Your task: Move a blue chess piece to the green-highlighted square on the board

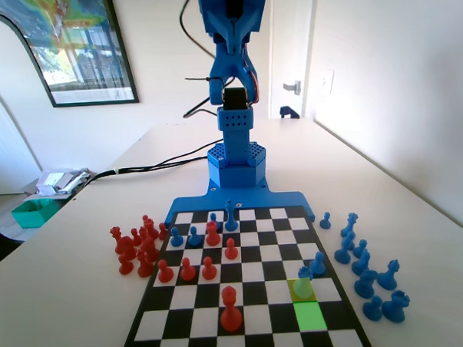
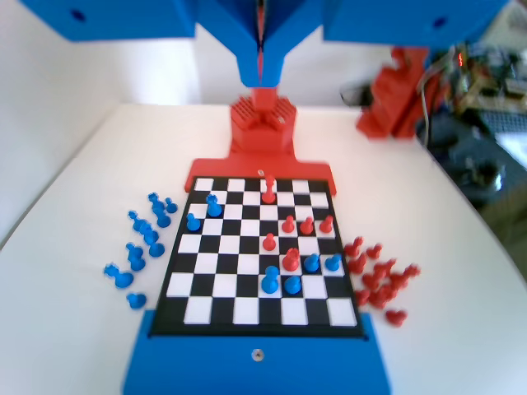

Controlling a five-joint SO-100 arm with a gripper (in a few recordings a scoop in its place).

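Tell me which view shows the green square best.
The fixed view: the green square shows bright near the board's front right, just in front of a greenish piece. In the wrist view the squares look plain black and white, with no green.

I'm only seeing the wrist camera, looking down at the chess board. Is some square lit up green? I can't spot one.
Observer: Yes. The fixed view shows one bright green square in the second-nearest row of the flat black-and-white checkered board, near its right edge.
Operator: Anything standing on it?
Observer: No, it's bare. A small blue plastic piece, tinted greenish, stands on the paler yellow-green square just behind it.
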